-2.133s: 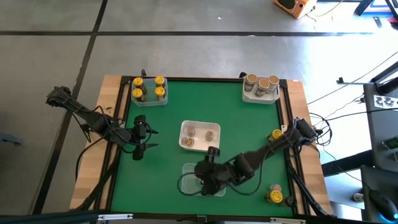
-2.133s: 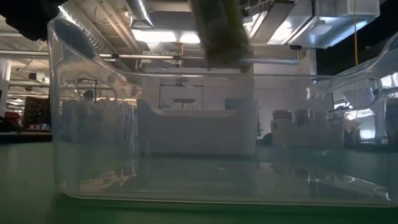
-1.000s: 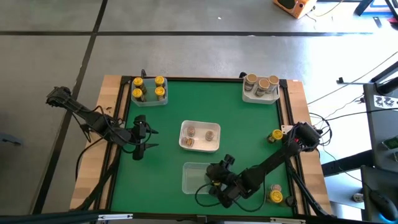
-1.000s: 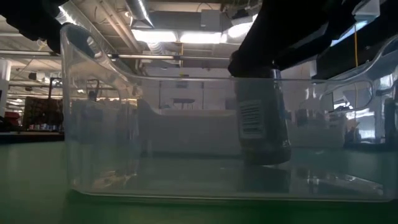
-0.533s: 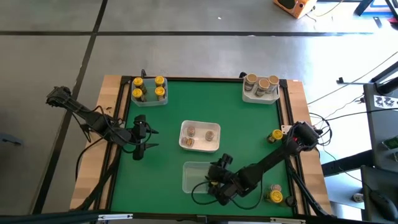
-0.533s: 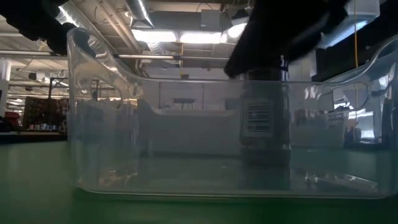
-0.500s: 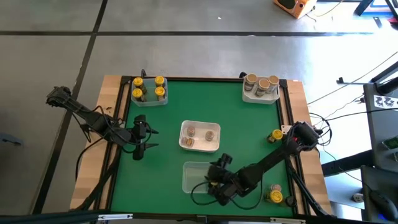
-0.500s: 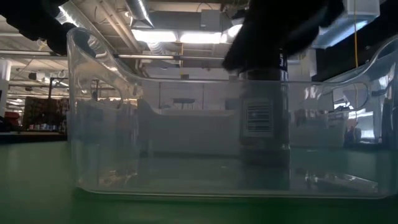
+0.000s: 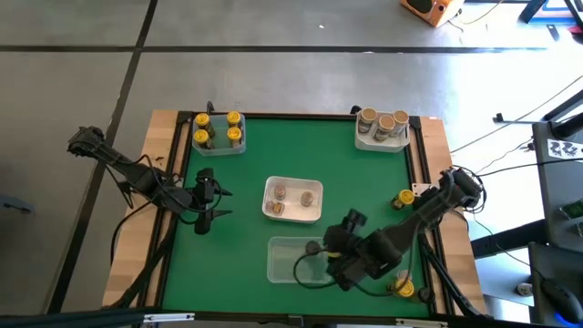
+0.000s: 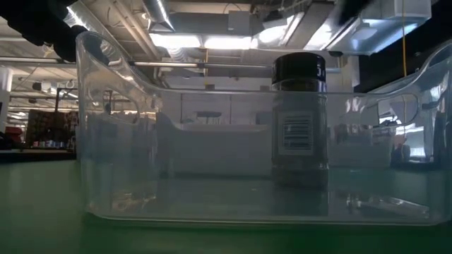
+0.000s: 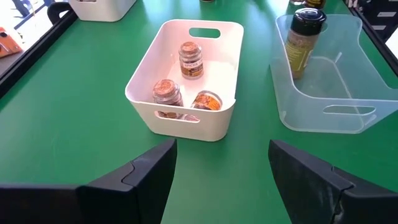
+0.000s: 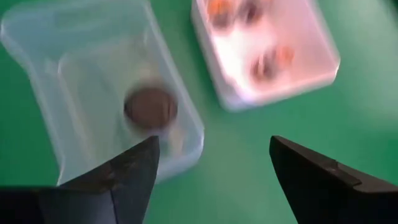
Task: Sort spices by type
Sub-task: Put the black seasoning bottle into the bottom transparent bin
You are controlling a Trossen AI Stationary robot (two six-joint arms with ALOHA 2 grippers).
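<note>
A dark-lidded spice jar [image 10: 299, 120] stands upright in the clear bin [image 9: 290, 261], off to one side of the right gripper [image 12: 211, 165], whose fingers are spread wide, holding nothing. The left gripper [image 11: 221, 165] hovers apart, open and empty.

Hidden, cropped, blurred — what you can't read here.

In your high view the right arm covers part of the clear bin [image 9: 290, 260], but the dark lid of the jar [image 10: 299, 120] inside it still shows. Right wrist view is smeared: the jars in the white bin [image 12: 267, 53] are coloured blots only. Low view cuts off the clear bin's right end; the jar's label print is too small to read. Left wrist view crops the top-edge bin [image 11: 102, 7].
</note>
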